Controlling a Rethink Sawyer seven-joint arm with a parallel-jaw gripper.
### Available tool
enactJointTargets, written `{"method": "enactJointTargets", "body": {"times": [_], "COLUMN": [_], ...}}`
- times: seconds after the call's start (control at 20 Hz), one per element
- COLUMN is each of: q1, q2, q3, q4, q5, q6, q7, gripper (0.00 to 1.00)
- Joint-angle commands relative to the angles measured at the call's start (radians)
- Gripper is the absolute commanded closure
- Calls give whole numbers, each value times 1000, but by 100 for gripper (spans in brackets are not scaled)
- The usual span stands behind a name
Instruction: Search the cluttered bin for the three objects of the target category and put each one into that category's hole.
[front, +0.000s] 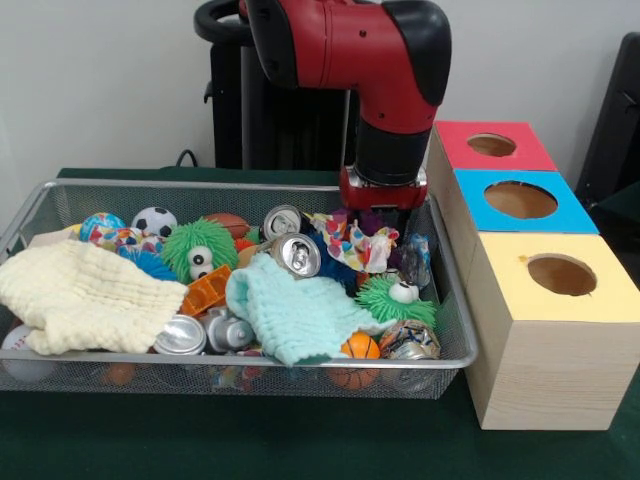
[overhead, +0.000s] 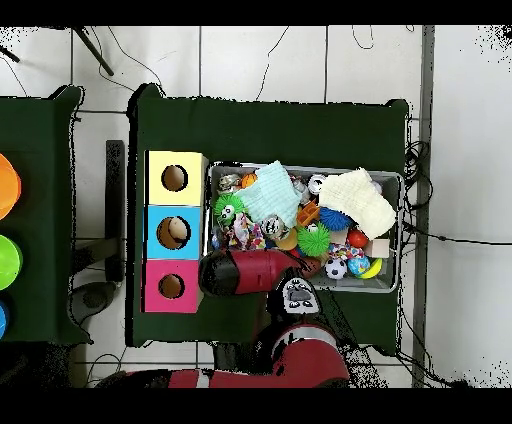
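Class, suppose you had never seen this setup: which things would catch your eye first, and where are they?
The red arm plunges into the far right corner of the wire bin, which overflows with toys, cans and cloths. To the bin's right stand three boxes with round holes, topped pink, blue and yellow.

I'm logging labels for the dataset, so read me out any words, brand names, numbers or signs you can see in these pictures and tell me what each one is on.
No text can be read.
Crushed can at the bin's front corner: printed, but too blurred to read.
Patterned cloth: coloured shapes only, no letters.
Sorting boxes: plain coloured tops, no labels.
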Motion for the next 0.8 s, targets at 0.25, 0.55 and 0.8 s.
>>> {"method": "enactJointTargets", "body": {"times": [0.25, 0.55, 0.8], "q1": [1, -6, -21], "q2": [51, -33, -116], "q3": [78, 67, 62], "q4": [-51, 16, 100], "q5": [-25, -29, -34], "q6": [-5, 20, 28], "q7": [73, 74, 76], "gripper": [0, 0, 0]}}
